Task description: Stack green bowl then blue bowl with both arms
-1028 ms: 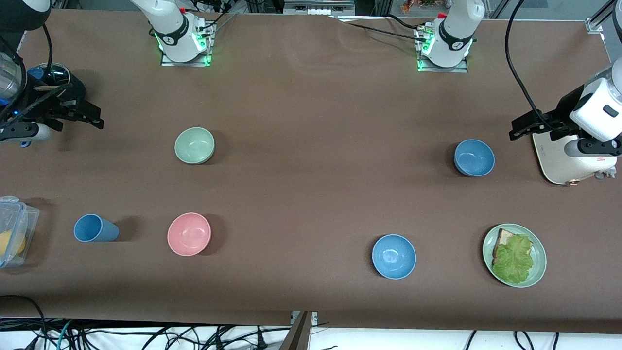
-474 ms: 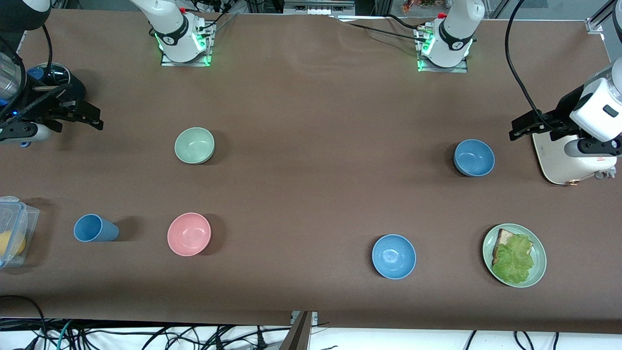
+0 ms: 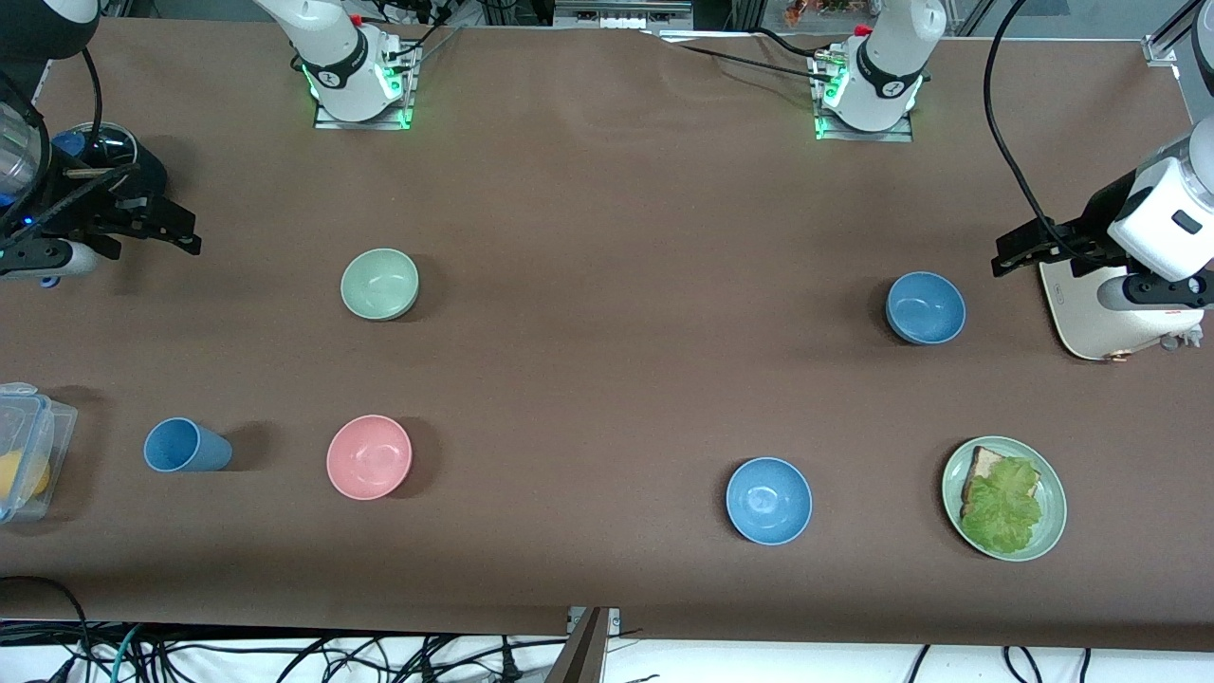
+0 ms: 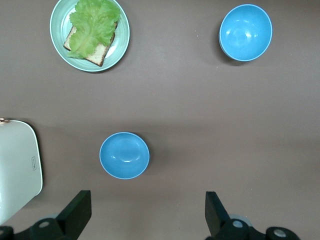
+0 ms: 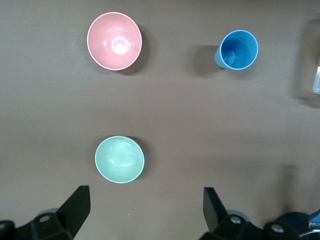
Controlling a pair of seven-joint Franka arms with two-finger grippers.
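Right gripper (image 3: 175,230) hangs wide open and empty over the right arm's end of the table, the green bowl (image 3: 379,284) lying toward the middle from it. Left gripper (image 3: 1017,251), also open and empty, hangs just beside the blue bowl (image 3: 925,306).

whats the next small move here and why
Probably the right claw should swing over the green bowl and lower onto its rim. The bowl sits alone and untouched, and that claw is open, up at the right arm's end of the table. The left claw, also open, waits near the blue bowl, which goes second.
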